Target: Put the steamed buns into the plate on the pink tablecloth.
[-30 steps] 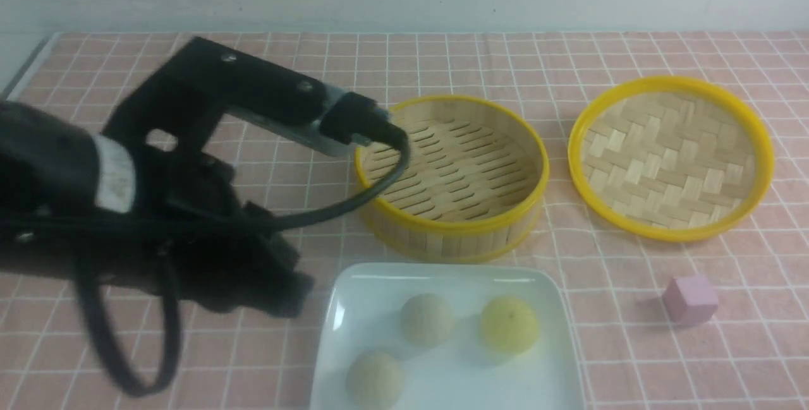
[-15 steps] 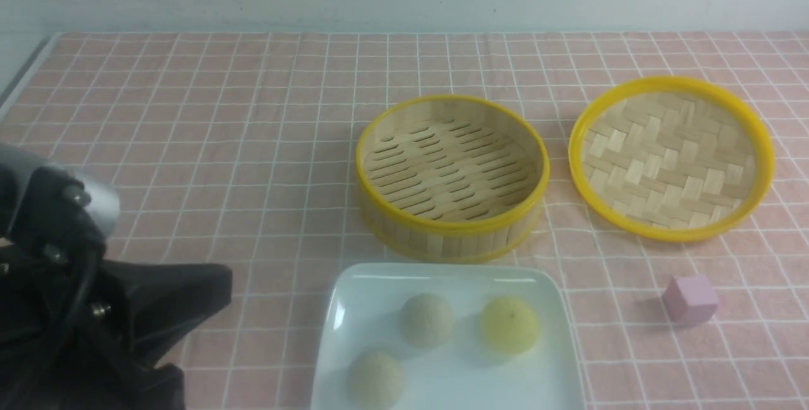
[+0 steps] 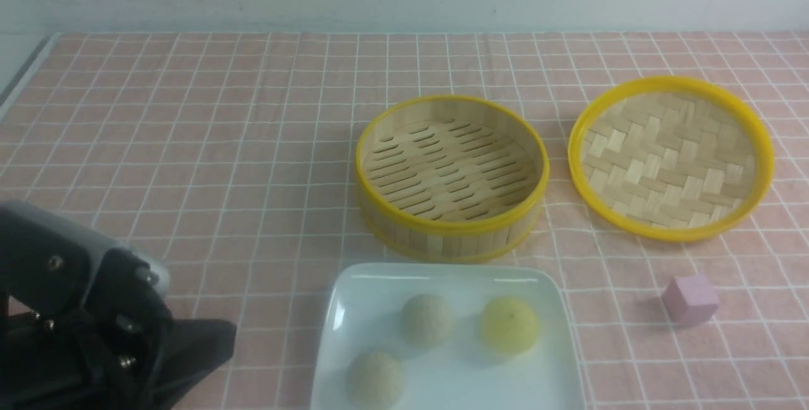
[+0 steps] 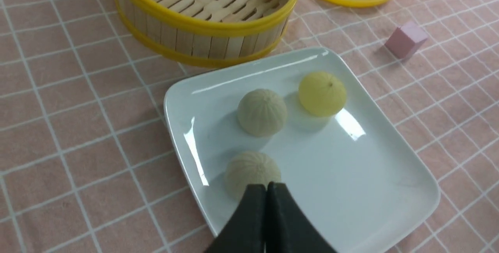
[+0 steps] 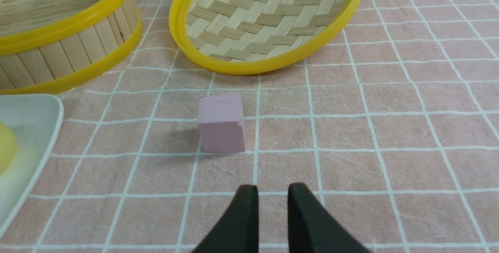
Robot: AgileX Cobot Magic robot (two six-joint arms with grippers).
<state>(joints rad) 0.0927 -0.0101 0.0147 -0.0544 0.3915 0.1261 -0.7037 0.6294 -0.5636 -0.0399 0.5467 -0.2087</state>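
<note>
Three steamed buns (image 3: 427,319) sit in the plate (image 3: 354,296) at the near edge of the pink tablecloth (image 3: 221,144), bamboo steamer (image 3: 451,176) just behind, lid (image 3: 670,157) and pink cube (image 3: 690,299) rightward, left claw (image 4: 266,190) closed empty, right claw (image 5: 272,194) slightly parted, empty.

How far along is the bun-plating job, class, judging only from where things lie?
Done: all three steamed buns sit on the plate; the steamer basket is empty. In hand: nothing; the left gripper is shut and empty, the right gripper holds nothing. Left: apparently nothing.
</note>
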